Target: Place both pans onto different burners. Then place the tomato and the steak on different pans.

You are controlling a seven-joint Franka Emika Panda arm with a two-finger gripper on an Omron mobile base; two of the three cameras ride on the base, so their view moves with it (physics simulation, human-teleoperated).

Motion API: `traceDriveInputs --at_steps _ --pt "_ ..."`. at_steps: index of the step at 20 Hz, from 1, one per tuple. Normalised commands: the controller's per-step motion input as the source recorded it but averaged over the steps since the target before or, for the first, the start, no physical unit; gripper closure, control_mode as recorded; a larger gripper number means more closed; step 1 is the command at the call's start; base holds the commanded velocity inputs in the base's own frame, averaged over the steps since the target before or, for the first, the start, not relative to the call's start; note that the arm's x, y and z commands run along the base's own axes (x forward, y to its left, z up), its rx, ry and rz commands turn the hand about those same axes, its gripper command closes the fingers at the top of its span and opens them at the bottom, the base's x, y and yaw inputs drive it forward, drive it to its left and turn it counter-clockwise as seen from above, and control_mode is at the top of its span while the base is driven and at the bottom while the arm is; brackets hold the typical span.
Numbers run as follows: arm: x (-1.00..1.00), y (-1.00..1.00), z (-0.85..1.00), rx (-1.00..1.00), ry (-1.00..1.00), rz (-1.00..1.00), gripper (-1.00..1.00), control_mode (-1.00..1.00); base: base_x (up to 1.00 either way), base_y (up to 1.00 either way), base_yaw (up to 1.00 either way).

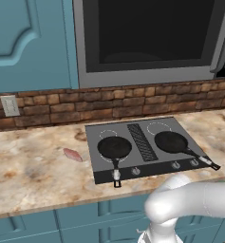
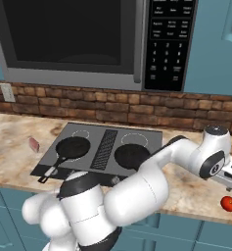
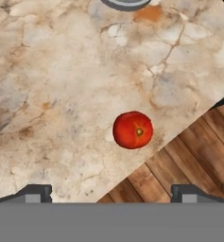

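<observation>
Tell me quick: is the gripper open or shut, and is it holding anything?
Gripper: open and empty, fingers spread wide over the counter, with the tomato lying free beyond them.

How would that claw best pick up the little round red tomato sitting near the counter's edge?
Probably from straight above, closing the open gripper across the widest middle of the round red tomato. It sits alone on the speckled stone counter beside the edge, so both fingers have room either side, and its roundness favours no particular direction.
</observation>
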Motion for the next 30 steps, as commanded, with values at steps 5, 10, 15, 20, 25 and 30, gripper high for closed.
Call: traceDriveInputs --at_steps 5,10,15,20,25,30 --pt "-0.05 0.0 -0.01 0.01 0.0 -0.07 -1.0 -1.0 0.0 0.0 0.0" --pt "-0.02 -0.04 -0.08 0.04 0.0 -0.01 -1.0 -1.0 0.0 0.0 0.0" --pt "0.0 -0.16 -0.14 0.08 0.0 0.0 -1.0 -1.0 0.0 0.0 0.0" --pt "0.0 -0.2 -0.12 0.06 0.0 0.0 -1.0 -1.0 0.0 0.0 0.0" --pt "0.0 -0.16 -0.13 0.02 0.0 0.0 -1.0 -1.0 0.0 0.0 0.0" --pt "0.0 -0.08 -0.21 0.0 0.0 0.0 -1.0 -1.0 0.0 0.0 0.0"
